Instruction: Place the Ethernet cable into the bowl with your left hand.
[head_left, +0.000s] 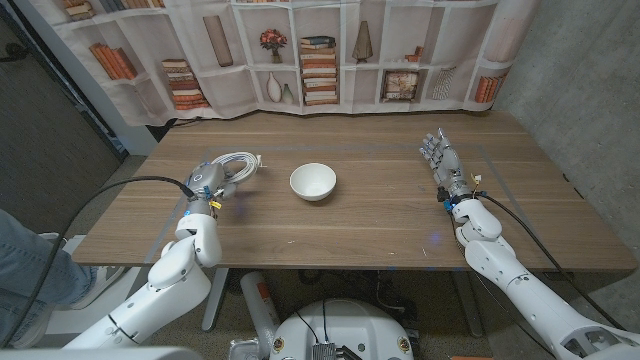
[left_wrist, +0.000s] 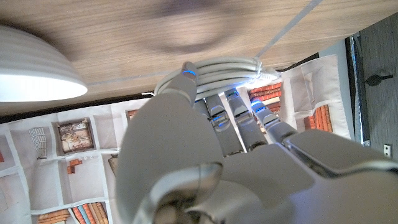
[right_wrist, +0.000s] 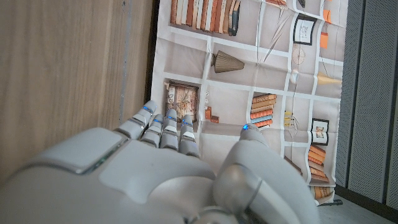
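Left hand (head_left: 207, 183) gripped the coiled Ethernet cable (head_left: 237, 164) left of the bowl (head_left: 313, 182), right hand (head_left: 441, 157) open and idle; loose plug end risked trailing outside the rim.

No legible txt, labels or nos. anywhere; book spines on backdrop (head_left: 320, 60) too blurry.

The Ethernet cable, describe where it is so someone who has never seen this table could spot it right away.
Start at the wooden table and find the white bowl near its middle. Toward the robot's left of the bowl, the left hand has its fingers on a coiled bundle: the Ethernet cable. It is the only looped, pale grey cord there.
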